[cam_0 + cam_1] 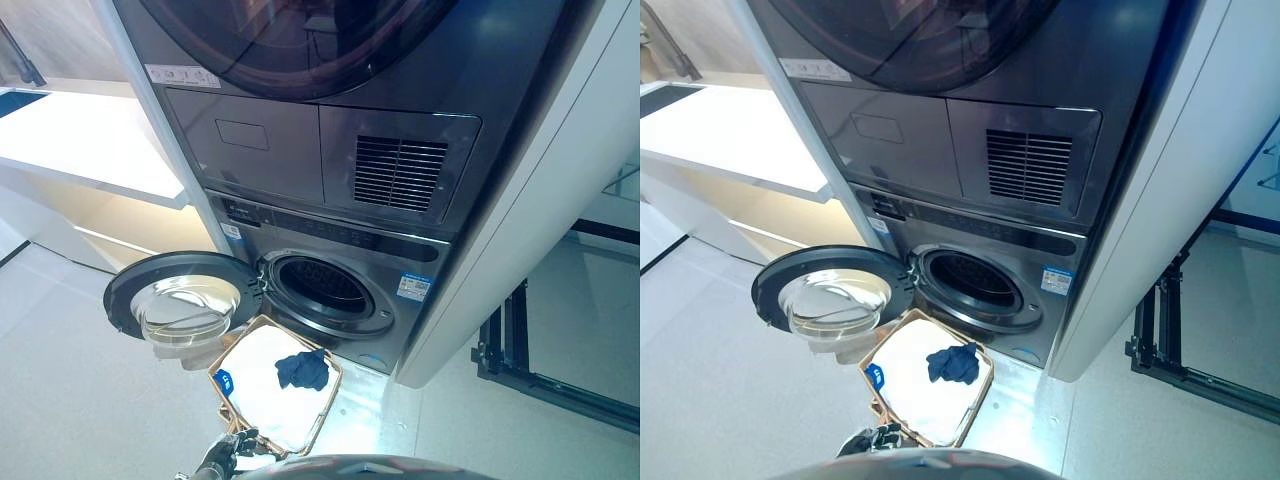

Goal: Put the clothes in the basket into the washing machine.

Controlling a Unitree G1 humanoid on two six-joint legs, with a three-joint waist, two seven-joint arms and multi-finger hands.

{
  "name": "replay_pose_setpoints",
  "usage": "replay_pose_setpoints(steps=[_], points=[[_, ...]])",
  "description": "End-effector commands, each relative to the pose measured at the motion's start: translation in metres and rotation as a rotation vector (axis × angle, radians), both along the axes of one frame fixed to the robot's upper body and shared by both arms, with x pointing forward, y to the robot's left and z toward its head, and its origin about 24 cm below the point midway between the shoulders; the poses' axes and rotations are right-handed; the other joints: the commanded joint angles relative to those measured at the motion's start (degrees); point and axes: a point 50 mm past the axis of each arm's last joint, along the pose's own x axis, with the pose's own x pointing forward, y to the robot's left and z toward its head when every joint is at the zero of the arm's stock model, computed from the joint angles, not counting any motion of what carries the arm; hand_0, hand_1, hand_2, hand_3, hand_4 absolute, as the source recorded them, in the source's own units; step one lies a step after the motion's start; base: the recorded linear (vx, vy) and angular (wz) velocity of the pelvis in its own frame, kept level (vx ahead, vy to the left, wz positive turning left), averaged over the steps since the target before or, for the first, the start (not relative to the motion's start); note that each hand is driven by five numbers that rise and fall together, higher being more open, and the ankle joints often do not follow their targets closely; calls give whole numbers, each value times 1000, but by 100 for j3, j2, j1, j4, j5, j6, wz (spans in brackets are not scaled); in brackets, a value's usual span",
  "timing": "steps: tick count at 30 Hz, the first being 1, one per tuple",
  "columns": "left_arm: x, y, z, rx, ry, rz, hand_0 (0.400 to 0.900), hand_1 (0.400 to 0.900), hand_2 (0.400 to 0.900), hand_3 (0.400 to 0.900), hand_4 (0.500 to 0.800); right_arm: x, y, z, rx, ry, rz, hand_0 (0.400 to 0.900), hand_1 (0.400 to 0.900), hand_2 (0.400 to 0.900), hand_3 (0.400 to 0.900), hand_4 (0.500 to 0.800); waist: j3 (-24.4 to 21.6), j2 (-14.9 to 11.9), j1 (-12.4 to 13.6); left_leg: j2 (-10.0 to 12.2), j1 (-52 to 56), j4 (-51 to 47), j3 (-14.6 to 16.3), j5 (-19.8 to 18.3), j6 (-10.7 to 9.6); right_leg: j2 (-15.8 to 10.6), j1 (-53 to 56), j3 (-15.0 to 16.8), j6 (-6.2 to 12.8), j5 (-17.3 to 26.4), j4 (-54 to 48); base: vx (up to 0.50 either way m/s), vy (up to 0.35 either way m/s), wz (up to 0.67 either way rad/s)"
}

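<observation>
My left hand (225, 455) sits at the basket's (325, 412) near corner; whether its fingers grip the rim I cannot tell. A dark blue garment (303, 370) lies on white cloth (262, 385) inside, below the washing machine's (330, 290) open door (180, 296).

Only the left hand (226, 455) is showing, low at the near edge, just left of centre. It is reaching up and away from the robot (whether its dark fingers (243, 438) are curled, relaxed or open cannot be told). The right hand is showing nowhere.
</observation>
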Motion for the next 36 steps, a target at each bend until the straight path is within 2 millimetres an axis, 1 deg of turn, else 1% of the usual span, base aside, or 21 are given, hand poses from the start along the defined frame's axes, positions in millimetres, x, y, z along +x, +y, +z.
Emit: replay_pose_setpoints(steps=[1,5,8,10,11,12,14,15,17,19,20,21,22,23,25,26,28,30,32,35,36], points=[[14,17,5,54,-36,18,900,900,900,900,800,-10,-1,1,-8,29,-8,900,900,900,900,800,-157,-315,25,-354,-169,-11,-82,-333,362,-159,-503,150,156,732,-111,0,0,0],[17,17,5,61,-44,-7,900,900,900,900,800,-8,-1,1,-3,23,-3,900,900,900,900,800,-146,-317,23,-351,-172,-11,-72,-330,357,-151,-517,159,152,737,-107,0,0,0],[27,14,7,75,-60,-74,900,900,900,900,800,-6,-2,1,-2,18,2,900,900,900,900,800,-139,-318,-6,-343,-181,-11,-64,-338,349,-142,-524,181,153,741,-123,24,7,-2],[39,9,9,81,-85,-132,900,900,900,900,800,-5,-3,1,-3,7,-6,900,900,900,900,800,-110,-308,-45,-336,-206,-11,-46,-346,347,-132,-574,209,155,764,-138,26,24,-13],[49,7,11,116,-96,-210,900,900,900,900,800,-1,-3,1,-4,-3,-11,900,900,900,900,800,-74,-300,-72,-333,-247,-11,-24,-341,346,-114,-644,240,155,776,-134,2,19,-19],[57,8,13,143,-106,-249,900,900,900,900,800,3,-5,1,-6,-13,-5,900,900,900,900,800,-58,-299,-84,-331,-271,-11,-9,-336,346,-108,-682,260,155,788,-137,-21,17,-22],[83,4,24,179,-191,-378,900,900,900,900,800,10,-9,2,-7,-34,12,900,900,900,900,800,11,-282,-132,-327,-369,-11,39,-323,347,-97,-820,324,160,840,-140,-29,15,-21],[95,1,29,210,-230,-470,900,900,900,900,800,11,-11,3,-13,-37,26,900,900,900,900,800,67,-270,-164,-324,-430,-11,66,-310,347,-81,-901,347,160,859,-138,-29,19,-17],[117,0,41,267,-311,-580,900,900,900,900,800,22,-16,5,-28,-75,21,900,900,900,900,800,227,-251,-190,-314,-604,-11,79,-264,354,-73,-1115,371,151,888,-98,-94,22,-16],[141,-1,55,332,-385,-679,900,900,900,900,800,34,-26,8,-55,-115,19,900,900,900,900,800,438,-225,-240,-323,-793,-9,99,-211,383,-62,-1354,416,131,923,-30,-139,36,-24],[150,-2,60,370,-407,-719,900,900,900,900,800,37,-29,9,-66,-129,14,900,900,900,900,800,580,-218,-279,-320,-916,32,126,-194,401,-63,-1508,456,121,943,24,-211,53,-29],[166,0,68,451,-415,-784,900,900,900,900,800,45,-35,12,-90,-147,12,900,900,900,900,800,826,-225,-341,-302,-1121,150,161,-192,428,-70,-1725,501,100,963,130,-216,48,-23],[173,1,74,452,-447,-765,900,900,900,900,800,47,-38,13,-95,-161,5,900,900,900,900,800,881,-229,-355,-314,-1274,225,165,-174,432,-86,-1845,520,90,987,160,-199,48,-15],[184,0,82,499,-482,-798,900,900,900,900,800,46,-40,14,-106,-164,-12,900,900,900,900,800,983,-233,-390,-330,-1440,321,163,-166,442,-95,-2005,519,66,1009,227,-129,37,-2],[207,-2,102,586,-579,-863,900,900,900,900,800,52,-48,18,-131,-203,-57,900,900,900,900,800,1213,-247,-443,-354,-1781,530,163,-166,446,-144,-2308,465,30,1042,357,-143,34,5],[213,-2,106,609,-585,-873,900,900,900,900,800,53,-48,18,-131,-207,-58,900,900,900,900,800,1265,-254,-458,-364,-1899,581,162,-158,448,-147,-2397,457,25,1048,379,-133,28,2],[232,-7,123,667,-626,-944,900,900,900,900,800,51,-53,20,-152,-203,-72,900,900,900,900,800,1426,-271,-534,-400,-2254,753,157,-145,452,-149,-2732,456,-4,1085,504,-136,30,-3],[247,-4,139,711,-655,-951,900,900,900,900,800,47,-57,22,-164,-190,-96,900,900,900,900,800,1522,-281,-574,-420,-2578,915,178,-134,445,-163,-3002,445,-20,1108,581,-123,11,5],[263,0,157,790,-697,-953,900,900,900,900,800,44,-63,24,-186,-185,-133,900,900,900,900,800,1602,-277,-614,-452,-2917,1056,156,-116,427,-191,-3285,407,-41,1136,677,-98,4,11],[281,3,181,885,-742,-944,900,900,900,900,800,37,-60,23,-184,-180,-171,900,900,900,900,800,1703,-269,-682,-482,-3314,1233,183,-124,418,-204,-3642,408,-62,1176,776,-66,19,5],[288,5,191,932,-760,-949,900,900,900,900,800,38,-59,22,-184,-187,-179,900,900,900,900,800,1726,-272,-707,-483,-3416,1262,197,-123,414,-208,-3745,405,-69,1188,785,-52,16,3]])
